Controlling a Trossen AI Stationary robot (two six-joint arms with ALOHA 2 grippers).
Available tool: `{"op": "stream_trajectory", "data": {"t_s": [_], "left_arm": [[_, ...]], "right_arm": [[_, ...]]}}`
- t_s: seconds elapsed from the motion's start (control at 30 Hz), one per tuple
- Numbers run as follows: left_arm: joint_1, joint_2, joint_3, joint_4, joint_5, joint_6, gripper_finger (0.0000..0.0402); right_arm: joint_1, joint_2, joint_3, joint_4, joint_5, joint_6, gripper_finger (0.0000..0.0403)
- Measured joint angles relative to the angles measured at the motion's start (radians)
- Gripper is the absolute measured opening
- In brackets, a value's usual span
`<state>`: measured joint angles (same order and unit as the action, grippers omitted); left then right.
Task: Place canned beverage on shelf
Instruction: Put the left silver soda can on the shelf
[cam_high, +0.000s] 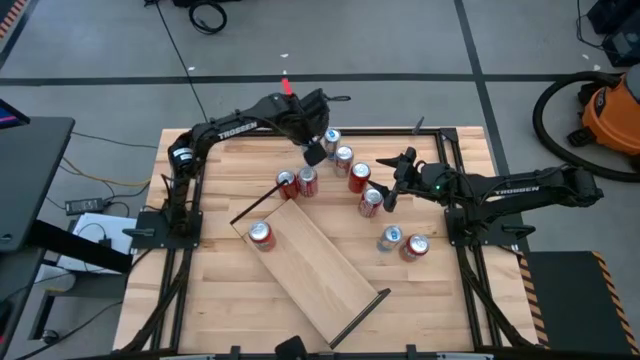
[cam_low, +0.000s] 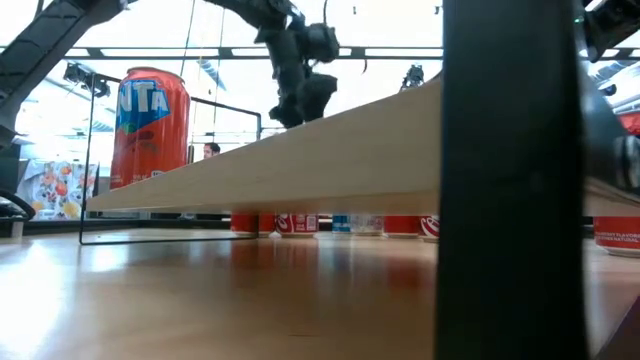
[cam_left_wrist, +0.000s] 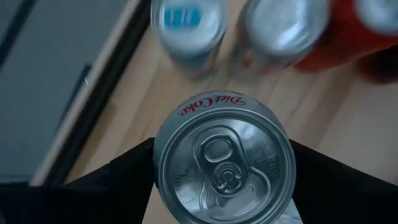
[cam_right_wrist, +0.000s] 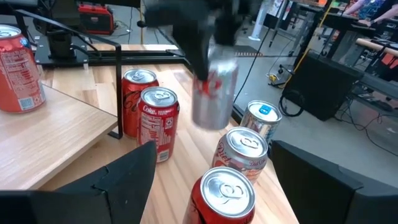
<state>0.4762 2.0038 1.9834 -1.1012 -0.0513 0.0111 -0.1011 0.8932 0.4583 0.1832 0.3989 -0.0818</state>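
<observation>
My left gripper (cam_high: 314, 152) hangs over the far middle of the table, shut on a silver Diet Coke can (cam_left_wrist: 224, 168). In the right wrist view that can (cam_right_wrist: 214, 93) shows above the other cans. The shelf (cam_high: 320, 268), a pale plank with a black rod at each short end, lies slantwise across the table's middle. An orange can (cam_high: 261, 235) stands on its far left end. My right gripper (cam_high: 390, 195) waits open at the right, with a red can (cam_right_wrist: 227, 193) standing below its fingers, untouched. My left gripper pinches the Diet Coke can between its two fingers, one on each side of the upper wall (cam_left_wrist: 163, 163). The fingers come from above, slanting down. The can hangs about upright below them, its top toward the wrist, lifted clear of the table.
Two red cans (cam_high: 297, 182) stand by the shelf's far end. A blue-topped can (cam_high: 332, 137), a silver can (cam_high: 344, 157) and a red can (cam_high: 359, 175) stand close under my left gripper. Two more cans (cam_high: 402, 243) stand at the right. A black frame (cam_high: 440, 135) edges the table.
</observation>
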Motion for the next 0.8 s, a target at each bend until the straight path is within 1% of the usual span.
{"op": "stream_trajectory", "data": {"t_s": [0.2, 0.3, 0.43, 0.57, 0.8], "left_arm": [[-0.044, -0.001, 0.202, -0.138, -0.002, 0.034, 0.031], [-0.092, -0.002, 0.266, -0.224, 0.03, 0.043, 0.031], [-0.183, -0.003, 0.286, -0.305, 0.071, 0.074, 0.031], [-0.288, -0.003, 0.286, -0.348, 0.071, 0.098, 0.031], [-0.449, -0.003, 0.283, -0.371, 0.071, 0.041, 0.031]], "right_arm": [[0.0, 0.0, 0.0, -0.007, 0.0, -0.002, 0.0327], [0.0, 0.0, 0.0, -0.007, 0.0, -0.007, 0.0327], [0.0, 0.0, 0.0, -0.007, 0.0, -0.008, 0.0327], [0.0, 0.0, 0.0, -0.006, 0.0, -0.007, 0.0327], [0.001, 0.0, 0.0, -0.006, 0.0, 0.0, 0.0327]]}}
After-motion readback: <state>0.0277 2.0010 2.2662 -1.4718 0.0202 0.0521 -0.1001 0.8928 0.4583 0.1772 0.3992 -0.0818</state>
